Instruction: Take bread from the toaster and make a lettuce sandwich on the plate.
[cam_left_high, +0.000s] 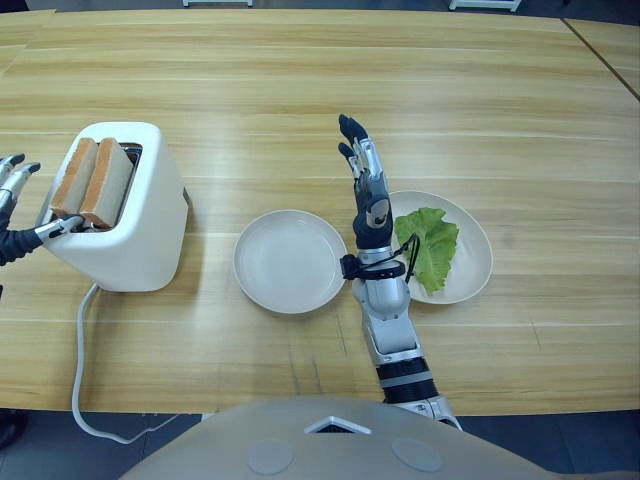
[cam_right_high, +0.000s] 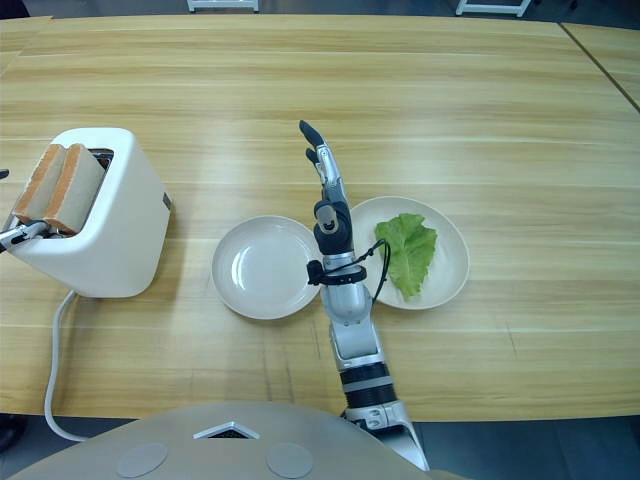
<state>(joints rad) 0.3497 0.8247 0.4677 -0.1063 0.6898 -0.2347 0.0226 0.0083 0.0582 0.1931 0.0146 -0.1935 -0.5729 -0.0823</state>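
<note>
Hovering between the empty plate (cam_left_high: 290, 262) and the lettuce (cam_left_high: 428, 245) on a second plate (cam_left_high: 478, 262), the right hand (cam_left_high: 368, 190) held nothing, fingers straight. Farther left, the left hand (cam_left_high: 12, 240), spread and empty, flanked the bread (cam_left_high: 95, 180) in the toaster (cam_left_high: 140, 235); a crooked pull could tip it.

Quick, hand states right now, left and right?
Left hand: open, fingers spread beside the toaster.
Right hand: open, holding nothing, beside the lettuce plate.
</note>
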